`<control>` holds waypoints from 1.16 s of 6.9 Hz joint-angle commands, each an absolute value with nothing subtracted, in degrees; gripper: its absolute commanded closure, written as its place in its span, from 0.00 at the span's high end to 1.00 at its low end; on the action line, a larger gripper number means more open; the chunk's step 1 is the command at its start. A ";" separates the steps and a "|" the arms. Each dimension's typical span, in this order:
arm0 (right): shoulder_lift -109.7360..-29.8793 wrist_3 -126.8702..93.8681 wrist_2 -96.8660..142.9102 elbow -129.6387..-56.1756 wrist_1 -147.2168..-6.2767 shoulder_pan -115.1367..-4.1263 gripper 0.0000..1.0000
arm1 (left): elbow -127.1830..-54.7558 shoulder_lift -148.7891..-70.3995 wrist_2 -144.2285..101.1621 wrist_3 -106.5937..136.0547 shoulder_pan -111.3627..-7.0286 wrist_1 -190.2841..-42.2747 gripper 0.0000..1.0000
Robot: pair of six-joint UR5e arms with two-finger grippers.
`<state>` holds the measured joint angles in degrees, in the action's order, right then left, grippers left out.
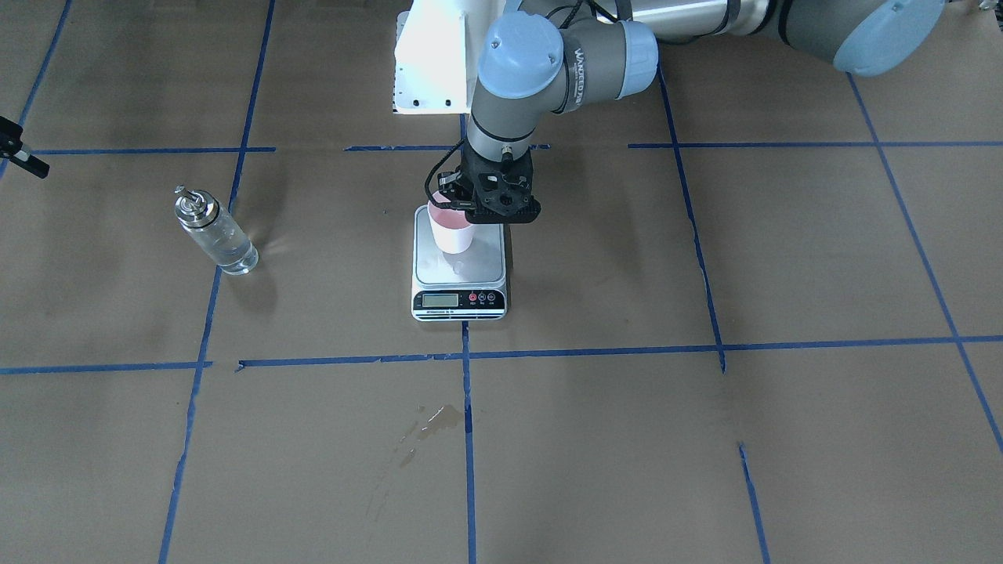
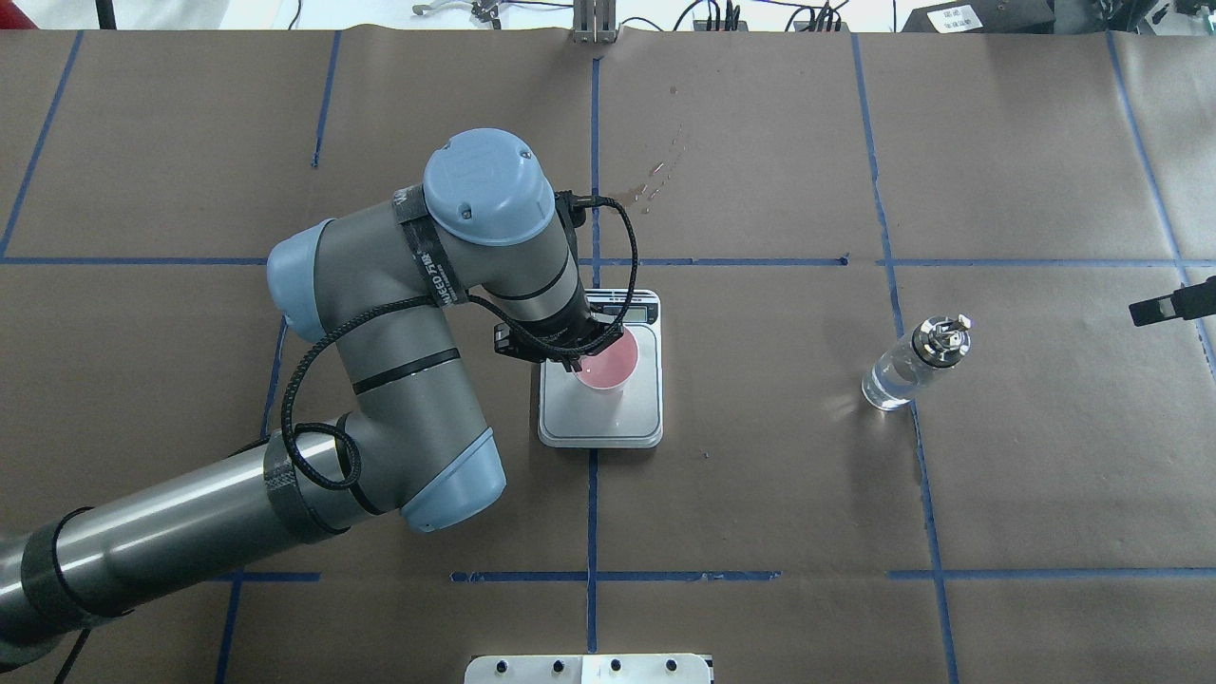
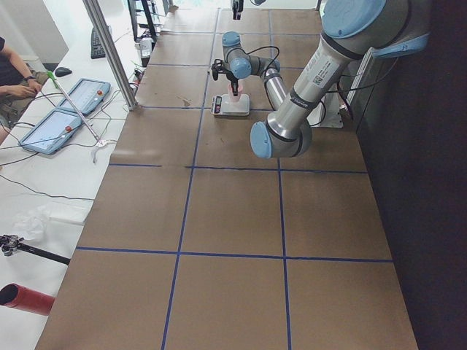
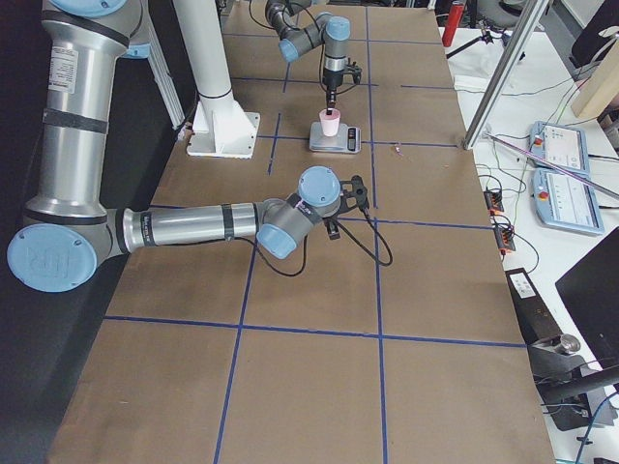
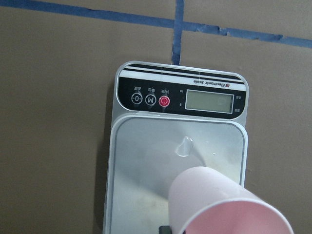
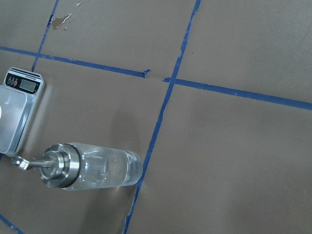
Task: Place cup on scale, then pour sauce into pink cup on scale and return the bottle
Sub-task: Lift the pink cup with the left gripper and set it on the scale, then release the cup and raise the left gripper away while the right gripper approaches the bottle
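Observation:
The cup [image 1: 452,231], white outside and pink inside, is upright on the scale's steel platform [image 1: 482,262]. My left gripper [image 1: 457,202] comes down from above and is shut on the cup's rim on the robot's side; it also shows in the overhead view [image 2: 581,359] at the cup [image 2: 608,366]. In the left wrist view the cup [image 5: 214,195] is over the scale [image 5: 141,161]; I cannot tell if it rests there. The bottle [image 2: 912,366] with clear sauce stands apart on the right; it also shows in the right wrist view [image 6: 92,165]. My right gripper [image 2: 1173,304] hangs beyond it, only partly visible.
A drop of liquid [image 5: 184,145] lies on the scale's platform. A dried stain [image 1: 435,419] marks the brown paper on the operators' side. The robot's white base plate [image 1: 427,70] is behind the scale. Blue tape lines cross the table.

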<state>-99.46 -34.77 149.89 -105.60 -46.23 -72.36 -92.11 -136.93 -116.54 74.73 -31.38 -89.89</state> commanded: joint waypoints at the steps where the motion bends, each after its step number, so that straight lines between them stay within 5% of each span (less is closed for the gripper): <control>1: -99.14 -37.96 149.68 -107.57 -46.14 -70.67 1.00 | -92.02 -136.49 -116.54 74.71 -31.38 -89.91 0.00; 6: -99.05 -46.29 147.84 -109.60 -43.61 -66.19 1.00 | -91.32 -136.58 -116.37 74.62 -31.29 -90.17 0.00; 7: -98.97 -50.41 145.31 -109.77 -40.72 -63.66 1.00 | -91.58 -136.76 -116.37 74.53 -31.29 -90.18 0.54; 8: -98.96 -55.06 142.06 -109.95 -36.69 -60.76 1.00 | -92.02 -136.93 -116.37 74.53 -31.38 -91.05 0.63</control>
